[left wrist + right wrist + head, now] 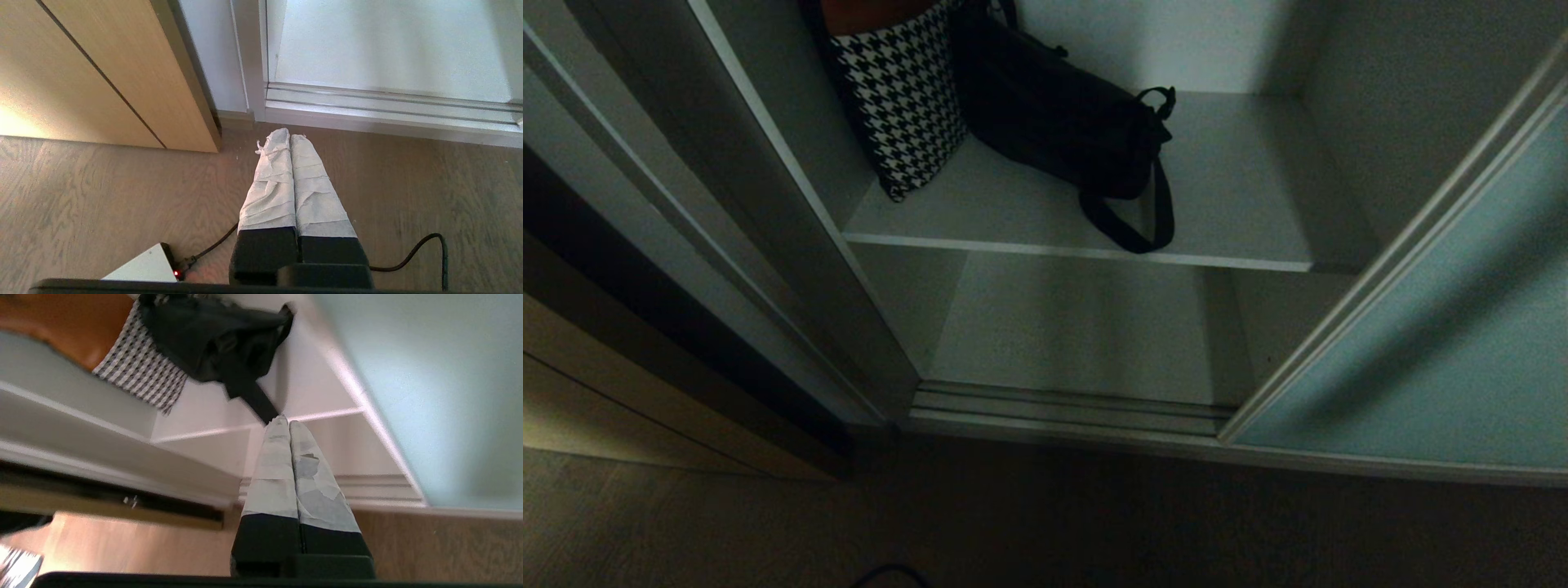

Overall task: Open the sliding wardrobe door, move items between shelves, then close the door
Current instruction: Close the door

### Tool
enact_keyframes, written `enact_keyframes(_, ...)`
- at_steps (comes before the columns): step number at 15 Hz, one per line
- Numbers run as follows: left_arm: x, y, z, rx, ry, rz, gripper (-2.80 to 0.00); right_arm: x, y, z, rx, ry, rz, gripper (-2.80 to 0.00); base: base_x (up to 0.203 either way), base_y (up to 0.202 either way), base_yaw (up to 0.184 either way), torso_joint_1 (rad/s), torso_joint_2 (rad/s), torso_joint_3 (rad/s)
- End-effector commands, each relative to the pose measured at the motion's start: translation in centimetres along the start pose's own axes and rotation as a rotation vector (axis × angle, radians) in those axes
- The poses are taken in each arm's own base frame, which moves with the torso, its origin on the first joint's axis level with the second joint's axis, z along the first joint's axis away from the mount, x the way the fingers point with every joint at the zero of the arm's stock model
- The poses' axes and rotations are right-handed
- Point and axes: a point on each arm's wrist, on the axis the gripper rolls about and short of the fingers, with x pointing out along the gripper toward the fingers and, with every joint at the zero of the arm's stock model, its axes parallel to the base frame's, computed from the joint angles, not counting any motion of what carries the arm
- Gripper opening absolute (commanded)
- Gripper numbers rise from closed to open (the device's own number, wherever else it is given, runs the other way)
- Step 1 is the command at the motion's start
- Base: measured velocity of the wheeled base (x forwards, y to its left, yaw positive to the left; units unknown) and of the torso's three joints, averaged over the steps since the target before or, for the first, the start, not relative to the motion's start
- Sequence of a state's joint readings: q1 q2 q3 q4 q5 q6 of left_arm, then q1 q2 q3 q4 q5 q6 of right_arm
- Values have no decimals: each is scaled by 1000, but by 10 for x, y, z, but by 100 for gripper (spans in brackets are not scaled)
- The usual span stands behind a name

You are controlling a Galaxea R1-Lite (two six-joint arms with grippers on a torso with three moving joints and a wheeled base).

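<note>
Door [1445, 343]: open.
Bag [1054, 122]: on shelf [1241, 204], strap [1131, 224] at front edge.
My right gripper [289, 424]: pressed together, empty.
Risk: I think the strap catches the edge and drags.

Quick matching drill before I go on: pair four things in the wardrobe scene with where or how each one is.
Things:
1. black bag
2. houndstooth bag
3. sliding door
4. left gripper

Places or states:
A. slid open, at the right of the opening
B. shut, over the wood floor outside the wardrobe
C. leaning at the left end of the shelf
D. on the shelf, strap loop at the front edge

Pairs: 1-D, 2-C, 3-A, 4-B
</note>
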State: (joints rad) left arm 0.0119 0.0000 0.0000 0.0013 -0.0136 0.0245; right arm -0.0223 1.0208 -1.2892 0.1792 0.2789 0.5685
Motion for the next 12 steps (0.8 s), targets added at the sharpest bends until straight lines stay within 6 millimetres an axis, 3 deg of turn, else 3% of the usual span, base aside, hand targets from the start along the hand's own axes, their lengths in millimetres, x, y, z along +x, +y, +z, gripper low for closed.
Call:
enact_keyframes(1,0,0,0,0,1,0,-280,11,-7,-2,8,14,-23,-280,0,0,0,0,0,0)
enact_keyframes(12,0,0,0,0,2,0,-280,37,-23,-2,12,17,-74,-280,0,0,0,0,0,0)
